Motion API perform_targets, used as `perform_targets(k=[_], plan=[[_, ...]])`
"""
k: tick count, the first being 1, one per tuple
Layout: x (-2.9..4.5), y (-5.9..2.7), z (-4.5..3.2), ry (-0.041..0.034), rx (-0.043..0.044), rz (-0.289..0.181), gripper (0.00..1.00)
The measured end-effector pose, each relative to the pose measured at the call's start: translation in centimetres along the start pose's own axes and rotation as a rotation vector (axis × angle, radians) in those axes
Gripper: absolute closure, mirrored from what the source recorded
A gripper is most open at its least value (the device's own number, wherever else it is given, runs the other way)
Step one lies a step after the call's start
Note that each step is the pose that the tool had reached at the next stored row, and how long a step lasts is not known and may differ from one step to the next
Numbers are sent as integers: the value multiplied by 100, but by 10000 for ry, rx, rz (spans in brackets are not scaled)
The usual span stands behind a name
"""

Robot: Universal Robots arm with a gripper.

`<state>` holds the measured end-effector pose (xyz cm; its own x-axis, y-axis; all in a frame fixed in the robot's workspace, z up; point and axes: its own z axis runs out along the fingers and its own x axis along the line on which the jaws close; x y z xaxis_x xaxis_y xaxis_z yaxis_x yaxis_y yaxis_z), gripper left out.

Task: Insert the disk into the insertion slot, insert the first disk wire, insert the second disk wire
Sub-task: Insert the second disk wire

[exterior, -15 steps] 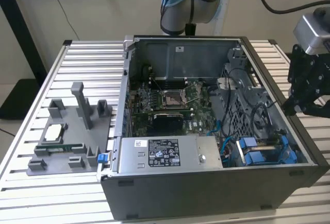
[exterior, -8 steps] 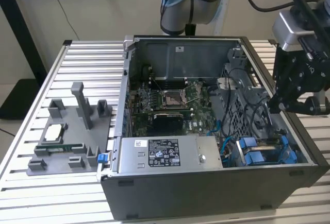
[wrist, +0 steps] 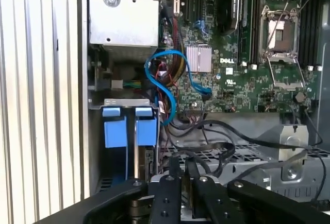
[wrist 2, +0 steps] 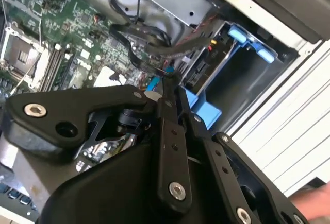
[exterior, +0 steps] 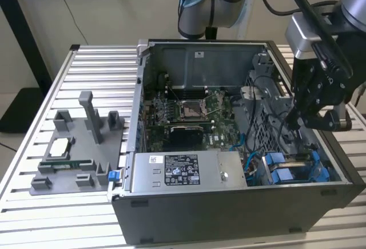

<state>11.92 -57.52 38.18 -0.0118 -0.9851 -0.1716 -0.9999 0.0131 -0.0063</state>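
Second wrist view: the end effector (wrist 2: 172,87) is seen with its fingers drawn together, apparently pinching a small connector; what is pinched cannot be told with certainty. Just beyond the fingertips, the disk (wrist 2: 209,72) is seated in the insertion slot (wrist 2: 258,74), its blue frame (wrist 2: 250,41) exposed. The disk step is therefore judged complete, and a wire step is judged to be in hand. Fine alignment of connector to port would be called for next, with the loose black cables (wrist 2: 149,41) kept clear.

In the exterior view, the end effector (exterior: 309,120) is held over the bay corner of the computer case (exterior: 229,209), which stands on the bench (exterior: 34,226). Within the case are held the blue-framed disk (exterior: 289,176), the power supply (exterior: 183,172) and, farther back, the motherboard (exterior: 189,111).
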Motion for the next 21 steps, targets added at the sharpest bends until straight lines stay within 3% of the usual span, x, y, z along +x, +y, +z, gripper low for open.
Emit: perform_targets(k=[6,13,18,21], plan=[[58,64,23,213,-8,0,100],[67,88,75,266,-8,-1,100],[78,83,135,491,-5,-1,100],[86,56,184,566,-3,-2,100]])
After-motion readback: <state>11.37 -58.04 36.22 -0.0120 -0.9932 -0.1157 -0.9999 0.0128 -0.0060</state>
